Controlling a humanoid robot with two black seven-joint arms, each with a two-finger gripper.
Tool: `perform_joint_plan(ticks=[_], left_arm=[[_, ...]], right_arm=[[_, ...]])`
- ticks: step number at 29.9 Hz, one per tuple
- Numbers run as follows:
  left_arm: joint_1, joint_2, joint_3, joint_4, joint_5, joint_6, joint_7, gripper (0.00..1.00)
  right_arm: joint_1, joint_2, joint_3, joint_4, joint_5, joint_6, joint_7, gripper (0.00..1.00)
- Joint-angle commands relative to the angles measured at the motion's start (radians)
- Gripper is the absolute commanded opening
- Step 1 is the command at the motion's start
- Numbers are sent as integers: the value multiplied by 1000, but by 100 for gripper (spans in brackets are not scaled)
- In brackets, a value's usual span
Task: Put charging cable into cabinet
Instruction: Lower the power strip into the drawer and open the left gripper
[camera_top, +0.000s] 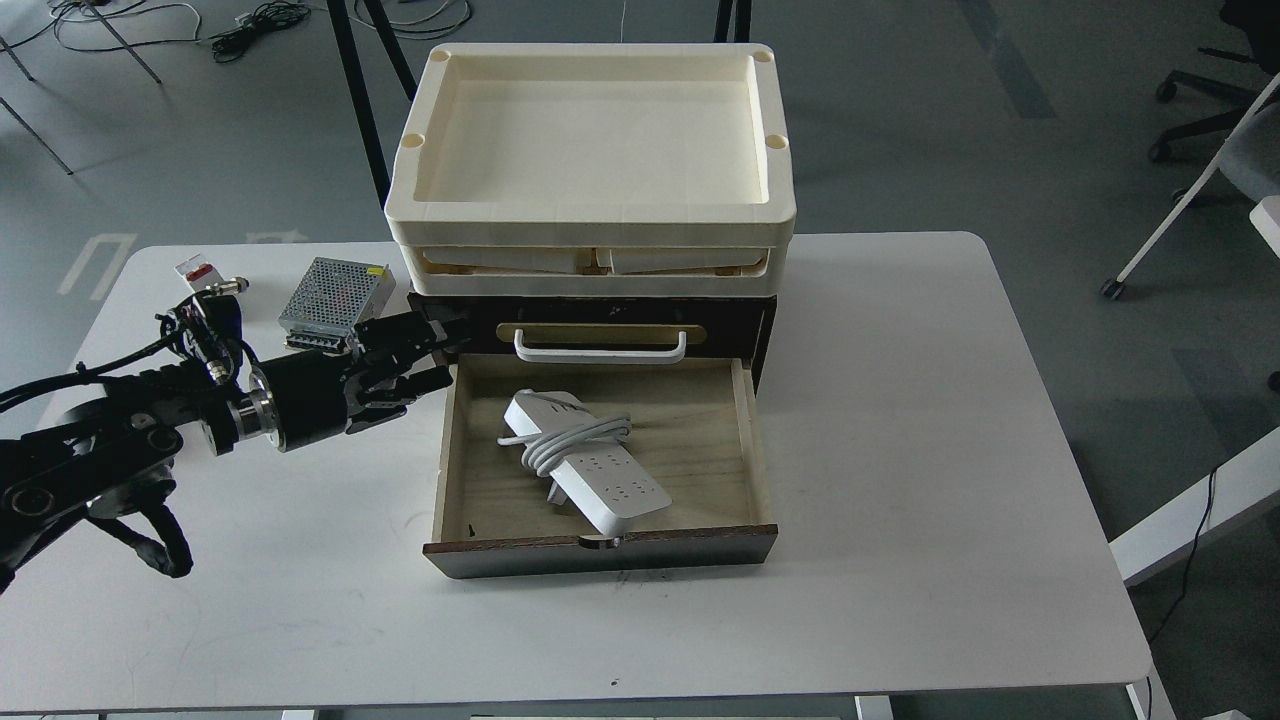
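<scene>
The charging cable (585, 462), a white power strip with its cord coiled round the middle, lies flat and slanted inside the open pale plywood drawer (745, 440) of the dark brown cabinet (765, 325). The cabinet's upper drawer is shut and has a white bar handle (600, 348). My left gripper (425, 353) is open and empty, just left of the drawer's back left corner, apart from the cable. My right gripper is not in view.
Cream plastic trays (590, 215) are stacked on top of the cabinet. A silver perforated power-supply box (335, 292) and a small white block with a red tab (195, 270) lie on the white table (900, 450) behind my left arm.
</scene>
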Motion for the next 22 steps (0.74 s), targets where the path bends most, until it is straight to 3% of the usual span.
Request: perform_joint_plan(ticks=[1,6,11,16,22], left_arm=[[3,76,-5,9,-141,-26,0,92],[11,143,-34,109,-359,-26,0,96],[11,142,-193,257,-505,-26,0,98],[0,137,-324,275,-520,-26,0,98],[2,127,-335,278,-517,-26,0,99]], right_arm=[[2,0,10,3,0,0,0,100],[14,21,58,11,0,0,-2,100],[106,49,84,50,-1,0,-2,100],[185,104,88,116,-3,0,0,100],[199,176,145,116,-1,0,26,100]])
